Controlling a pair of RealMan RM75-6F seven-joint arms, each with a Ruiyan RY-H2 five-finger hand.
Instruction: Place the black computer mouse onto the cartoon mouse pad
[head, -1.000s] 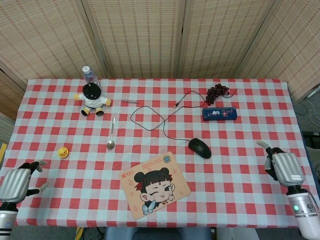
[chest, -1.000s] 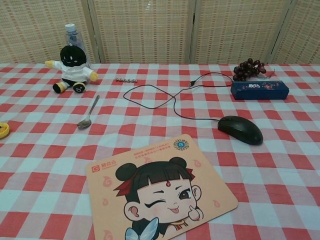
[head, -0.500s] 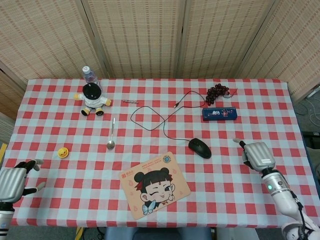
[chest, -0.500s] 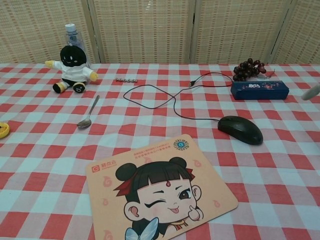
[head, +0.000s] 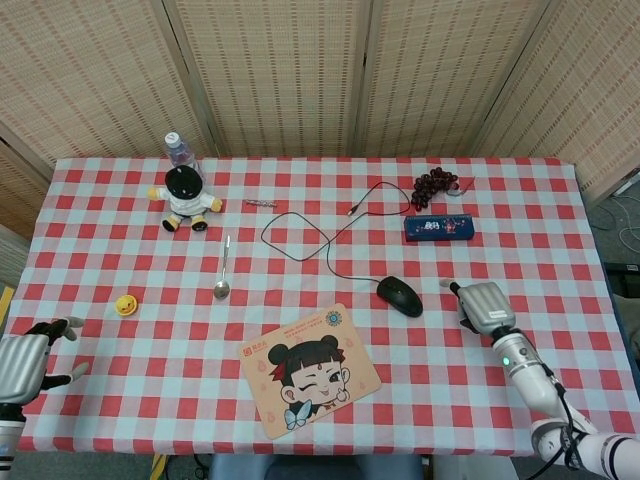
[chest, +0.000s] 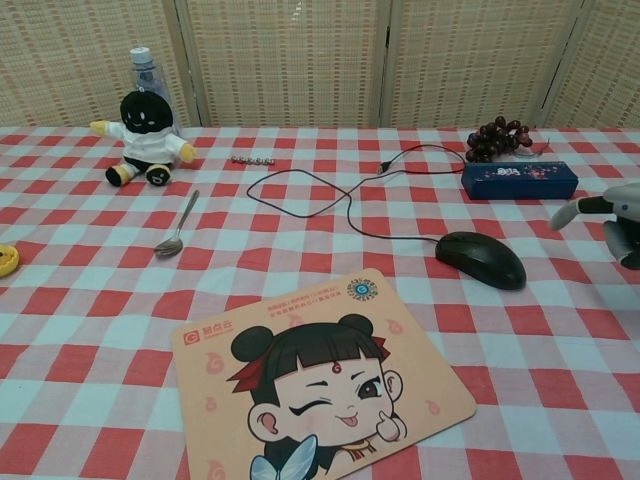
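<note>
Closing in on the black computer mouse (head: 399, 296) from 3 o'clock: right hand (head: 485, 306) now just beside it, having swept in from the worktop (head: 560, 230) edge over the last second, fingers (chest: 572, 212) spread, gripping nothing, not yet touching. Mouse unmoved, sitting at 1 o'clock off the cartoon mouse pad (head: 310, 369), cable (head: 330, 235) trailing toward 12. Left hand (head: 22, 362) idling at the near corner, fingers apart, empty. Meaning: reach nearly done, push likely next, placement not yet started.
</note>
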